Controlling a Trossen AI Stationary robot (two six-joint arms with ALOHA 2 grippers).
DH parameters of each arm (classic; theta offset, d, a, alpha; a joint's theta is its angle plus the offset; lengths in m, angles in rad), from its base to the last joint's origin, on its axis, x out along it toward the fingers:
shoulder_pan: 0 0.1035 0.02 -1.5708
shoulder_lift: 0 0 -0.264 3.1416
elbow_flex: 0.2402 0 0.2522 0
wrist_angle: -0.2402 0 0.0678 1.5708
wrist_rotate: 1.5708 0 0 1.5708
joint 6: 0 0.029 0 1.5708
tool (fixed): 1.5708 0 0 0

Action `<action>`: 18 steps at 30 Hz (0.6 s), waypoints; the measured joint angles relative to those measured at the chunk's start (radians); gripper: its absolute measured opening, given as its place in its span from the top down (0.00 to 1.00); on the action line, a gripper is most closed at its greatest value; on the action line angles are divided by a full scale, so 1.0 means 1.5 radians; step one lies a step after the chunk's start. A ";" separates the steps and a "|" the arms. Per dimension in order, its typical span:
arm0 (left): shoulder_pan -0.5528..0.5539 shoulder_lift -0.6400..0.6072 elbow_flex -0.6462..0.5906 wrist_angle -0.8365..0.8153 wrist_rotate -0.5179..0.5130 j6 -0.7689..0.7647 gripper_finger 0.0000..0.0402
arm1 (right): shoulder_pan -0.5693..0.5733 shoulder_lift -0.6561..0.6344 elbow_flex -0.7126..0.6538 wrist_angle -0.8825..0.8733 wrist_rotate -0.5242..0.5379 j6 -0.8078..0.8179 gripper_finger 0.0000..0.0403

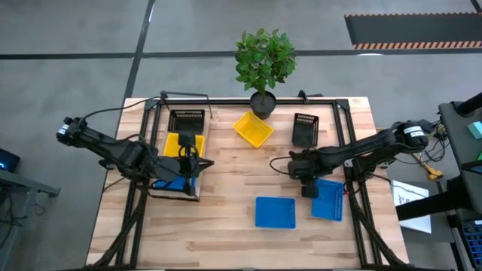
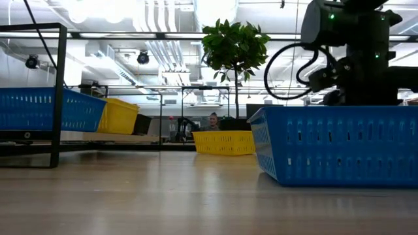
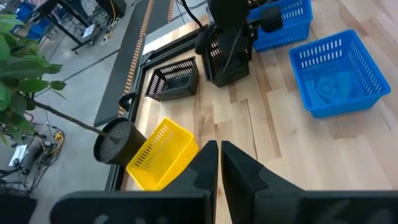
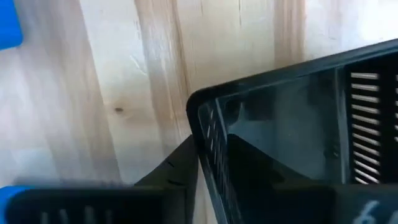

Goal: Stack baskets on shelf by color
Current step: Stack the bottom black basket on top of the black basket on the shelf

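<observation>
The shelf [image 1: 197,192] at the table's left carries a black basket [image 1: 187,120], a yellow basket [image 1: 183,143] and a blue basket [image 1: 175,182] in a row. My left gripper [image 3: 219,163] hovers shut above the shelf [image 1: 190,162]. My right gripper [image 1: 303,172] is at the table's middle right, shut on a black basket [image 3: 227,62]. Another black basket [image 1: 305,129] and a yellow basket [image 1: 253,128] rest on the tabletop farther back. Two blue baskets [image 1: 275,212] [image 1: 329,200] sit on the near right. My right gripper holds the black basket by its rim near a corner [image 4: 208,140], coming from above and pointing down. One finger [image 4: 177,171] stands outside the wall and the other [image 4: 261,165] inside. The basket is upright below the fingers; whether it clears the table I cannot tell.
A potted plant [image 1: 262,102] stands at the far middle edge, right beside the loose yellow basket. A thin black frame [image 1: 343,120] runs along the table's edges. In the low view, the nearest blue basket [image 2: 339,143] hides the right gripper's hold.
</observation>
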 joint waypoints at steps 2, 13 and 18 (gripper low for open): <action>0.000 -0.005 -0.013 0.019 0.000 0.000 0.99 | 0.000 0.010 0.000 0.001 0.000 -0.001 0.89; -0.001 -0.114 -0.147 0.123 -0.033 0.001 0.99 | 0.000 0.013 0.080 -0.034 -0.002 -0.005 0.98; 0.000 -0.178 -0.201 0.169 -0.115 0.003 0.99 | 0.000 0.013 0.158 -0.049 -0.002 0.003 0.98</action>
